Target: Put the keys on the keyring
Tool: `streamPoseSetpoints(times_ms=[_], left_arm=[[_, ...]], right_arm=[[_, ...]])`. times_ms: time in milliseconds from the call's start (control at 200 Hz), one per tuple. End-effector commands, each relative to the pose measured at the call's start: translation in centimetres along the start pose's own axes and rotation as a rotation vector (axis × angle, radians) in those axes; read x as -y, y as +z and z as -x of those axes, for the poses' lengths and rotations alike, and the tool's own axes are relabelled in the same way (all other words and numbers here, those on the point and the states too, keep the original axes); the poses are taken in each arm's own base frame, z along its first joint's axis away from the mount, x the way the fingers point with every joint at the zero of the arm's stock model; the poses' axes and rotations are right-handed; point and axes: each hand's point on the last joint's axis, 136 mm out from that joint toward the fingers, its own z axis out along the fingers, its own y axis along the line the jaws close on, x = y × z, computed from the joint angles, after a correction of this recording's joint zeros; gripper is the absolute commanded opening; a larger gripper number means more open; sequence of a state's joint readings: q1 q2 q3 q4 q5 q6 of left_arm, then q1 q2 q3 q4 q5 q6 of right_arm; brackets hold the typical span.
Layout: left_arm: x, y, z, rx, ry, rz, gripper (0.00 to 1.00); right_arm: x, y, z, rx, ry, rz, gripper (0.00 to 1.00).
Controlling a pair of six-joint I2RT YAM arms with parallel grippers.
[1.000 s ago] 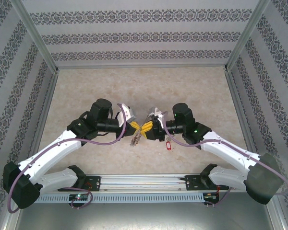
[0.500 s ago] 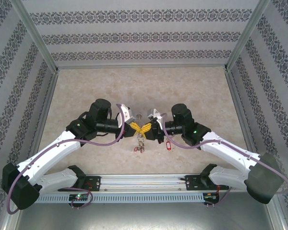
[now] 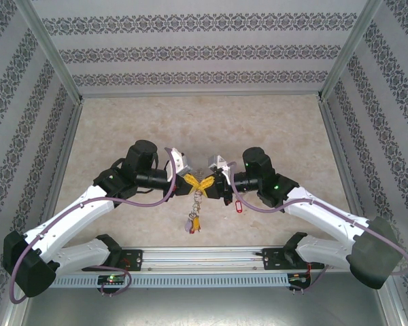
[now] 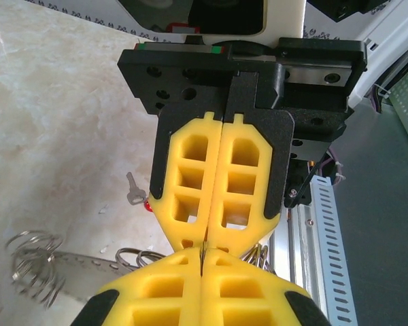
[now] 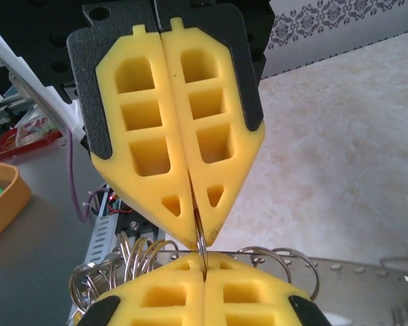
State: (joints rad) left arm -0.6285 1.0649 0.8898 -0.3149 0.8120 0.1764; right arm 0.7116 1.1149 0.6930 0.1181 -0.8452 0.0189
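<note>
Top external: left gripper (image 3: pixel 189 184) and right gripper (image 3: pixel 210 183) both pinch keyring (image 3: pixel 197 204) — ring-holding step; next, probably one releases, fetches keys (image 3: pixel 236 204).

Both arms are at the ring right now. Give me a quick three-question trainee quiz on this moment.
1. True or false: the red-tagged key lies on the table, off the keyring.
2. The left gripper is: A open; B shut on the keyring; C shut on a pink tag.
3. Which gripper is nearer the red-tagged key?
Key: 1 true; 2 B; 3 the right gripper.
</note>
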Motion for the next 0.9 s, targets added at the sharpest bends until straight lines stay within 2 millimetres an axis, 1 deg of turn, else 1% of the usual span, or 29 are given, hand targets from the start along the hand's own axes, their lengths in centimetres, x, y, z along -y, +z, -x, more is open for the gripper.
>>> streamPoseSetpoints(times_ms=[0,50,85,160,205,235,310,480,664,689,739,769,804,894], left_arm=[[0.7,-0.2,2.3,0.065,0.069,-0.031,0.0],[0.7,-0.3,2.3,0.066,0.069,-0.03,0.0],[0.8,-0.3,2.4,0.068,0.071,-0.032,0.0],[0.8,-0.3,2.3,0.066,0.069,-0.031,0.0],[0.8,-0.3,2.3,0.068,0.071,-0.031,0.0],[0.8,-0.3,2.3,0.068,0.072,-0.032,0.0],[0.8,-0.3,2.3,0.067,0.071,-0.033,0.0],[1.0,-0.4,2.3,0.069,0.071,-0.036,0.0],[0.6,-0.8,2.5,0.082,0.075,0.009,0.0],[0.7,-1.0,2.7,0.093,0.077,0.014,0.04],[1.0,-1.6,3.2,0.126,0.085,0.021,0.15],[1.3,-1.9,3.5,0.149,0.091,0.022,0.19],[1.7,-2.4,3.9,0.177,0.098,0.017,0.21],[2.4,-3.1,4.5,0.23,0.105,0.002,0.23]], right_arm=[[-2.7,-0.1,2.6,0.078,-0.133,0.09,0.11],[-2.6,-0.2,2.8,0.084,-0.134,0.081,0.17],[-2.6,-0.2,2.8,0.088,-0.136,0.073,0.19],[-2.5,-0.3,3.1,0.096,-0.139,0.061,0.2],[-2.4,-0.3,3.2,0.098,-0.139,0.059,0.18],[-2.4,-0.3,3.2,0.098,-0.14,0.058,0.15],[-2.2,-0.2,3.2,0.096,-0.135,0.053,0.0],[-2.2,-0.2,3.1,0.099,-0.144,0.053,0.0],[-3.1,-1.0,3.6,0.145,-0.206,0.05,0.0],[-3.3,-1.3,3.8,0.155,-0.217,0.049,0.0],[-3.7,-1.7,4.3,0.174,-0.234,0.048,0.0],[-3.8,-2.0,4.6,0.186,-0.244,0.047,0.0],[-4.1,-2.3,4.9,0.2,-0.254,0.051,0.0],[-4.6,-2.8,5.6,0.235,-0.271,0.065,0.0]])
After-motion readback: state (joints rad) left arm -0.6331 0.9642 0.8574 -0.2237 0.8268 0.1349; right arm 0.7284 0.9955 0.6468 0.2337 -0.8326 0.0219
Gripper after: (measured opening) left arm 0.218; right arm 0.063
